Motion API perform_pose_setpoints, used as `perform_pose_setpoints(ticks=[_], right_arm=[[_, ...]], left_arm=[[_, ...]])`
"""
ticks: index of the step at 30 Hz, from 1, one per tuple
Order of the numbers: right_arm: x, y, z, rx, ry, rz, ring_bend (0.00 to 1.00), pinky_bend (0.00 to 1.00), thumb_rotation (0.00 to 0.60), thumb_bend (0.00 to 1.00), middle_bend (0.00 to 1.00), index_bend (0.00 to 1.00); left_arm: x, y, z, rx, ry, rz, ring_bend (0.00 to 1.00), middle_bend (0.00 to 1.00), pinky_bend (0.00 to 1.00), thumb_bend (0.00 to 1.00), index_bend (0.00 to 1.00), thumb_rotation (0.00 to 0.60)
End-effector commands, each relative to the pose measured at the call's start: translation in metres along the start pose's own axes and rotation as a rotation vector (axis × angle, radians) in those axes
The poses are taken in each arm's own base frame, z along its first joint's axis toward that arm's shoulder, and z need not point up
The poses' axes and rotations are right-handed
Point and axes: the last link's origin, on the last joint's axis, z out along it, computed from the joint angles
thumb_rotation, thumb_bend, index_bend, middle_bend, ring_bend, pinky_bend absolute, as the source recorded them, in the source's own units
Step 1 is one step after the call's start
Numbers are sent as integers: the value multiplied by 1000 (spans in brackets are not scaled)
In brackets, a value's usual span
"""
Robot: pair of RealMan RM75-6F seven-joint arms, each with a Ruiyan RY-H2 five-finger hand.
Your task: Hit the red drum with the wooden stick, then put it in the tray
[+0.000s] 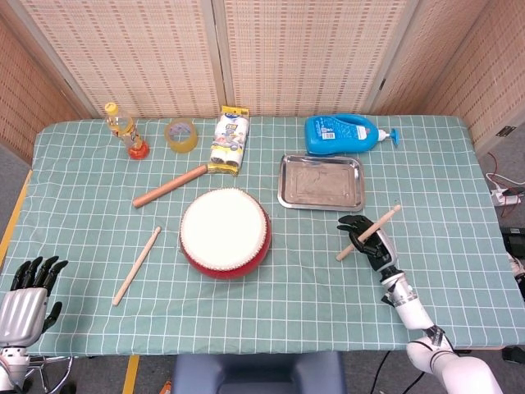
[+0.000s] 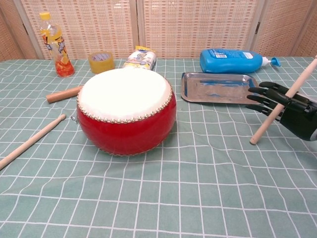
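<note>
Nearest, at the front left corner of the worktop [image 1: 459, 246], the left hand [image 1: 25, 300] hovers palm down above the cloth's edge, its fingers [image 1: 45, 267] spread and holding nothing. It appears in the head view only.

At the front right, the right hand [image 2: 290, 111] holds a wooden stick [image 2: 283, 101]. The stick lies tilted across the hand; its lower tip sits at or just above the cloth, and its upper end points up and to the right. The dark fingers [image 2: 263, 94] extend toward the tray and are partly spread. How tightly they clamp the stick cannot be told.

At the centre stands the red drum [image 2: 126, 111] with its white skin facing up, well apart from the held stick. A second stick [image 2: 30, 141] lies flat on the cloth left of the drum.

Beyond the right hand sits the metal tray [image 2: 218, 89], with nothing in it. A thicker wooden rod [image 2: 64, 94] lies behind the drum on the left.

Along the far edge stand a drink bottle [image 2: 55, 44], a roll of yellow tape [image 2: 101, 62], a packet [image 2: 141, 57] and a blue bottle [image 2: 232, 60] lying on its side.
</note>
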Motion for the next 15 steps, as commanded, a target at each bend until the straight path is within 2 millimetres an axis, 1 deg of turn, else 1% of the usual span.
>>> perform_pose_setpoints(ticks=[1,5,10,15], right_arm=[[-3,2,0,-7,-15,-21,243,268,600,443,345,438],[-10,6,-1,-18,-49,-51,254,272,600,443,355,446],[-19,9,-4,-26,-102,-103,272,307,600,443,375,452],[-24,11,-8,-42,-135,-135,305,347,600,443,399,461]], left_arm=[[0,-1,0,2,-1,0,23,92,32,323,169,600],[-2,-2,0,3,-4,-1,22,92,32,323,170,600],[-3,-3,-1,5,-5,-6,22,93,32,323,169,600],[-4,-4,-1,5,-8,-9,23,92,32,323,169,600]])
